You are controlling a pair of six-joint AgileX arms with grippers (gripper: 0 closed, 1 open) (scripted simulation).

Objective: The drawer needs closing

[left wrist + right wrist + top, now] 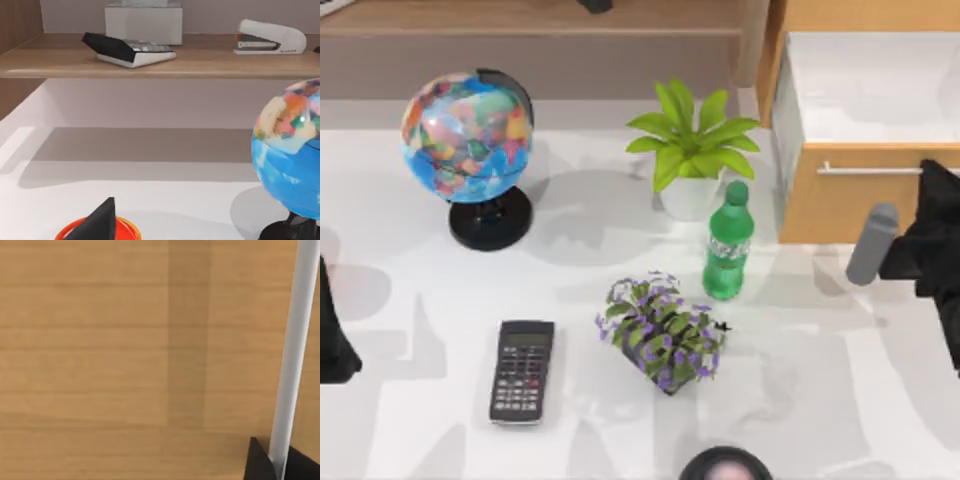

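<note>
The drawer (pixel 865 200) stands pulled out at the table's back right, its white inner walls (pixel 880 90) exposed behind the light tan front. A thin silver handle (pixel 870 169) runs across that front. My right gripper (pixel 938 185) is at the drawer front's right end, right up against the handle. In the right wrist view the wood front (pixel 125 350) is very close, with the silver handle (pixel 295 340) running across it. My left gripper (pixel 332 335) is parked at the table's left edge.
A globe (pixel 468 140) stands at the back left, with a potted green plant (pixel 692 150) and a green bottle (pixel 727 243) near the drawer's left side. A purple flower pot (pixel 662 333) and a calculator (pixel 522 370) lie mid-table. A long wooden shelf (pixel 150 62) holds a stapler (pixel 270 37).
</note>
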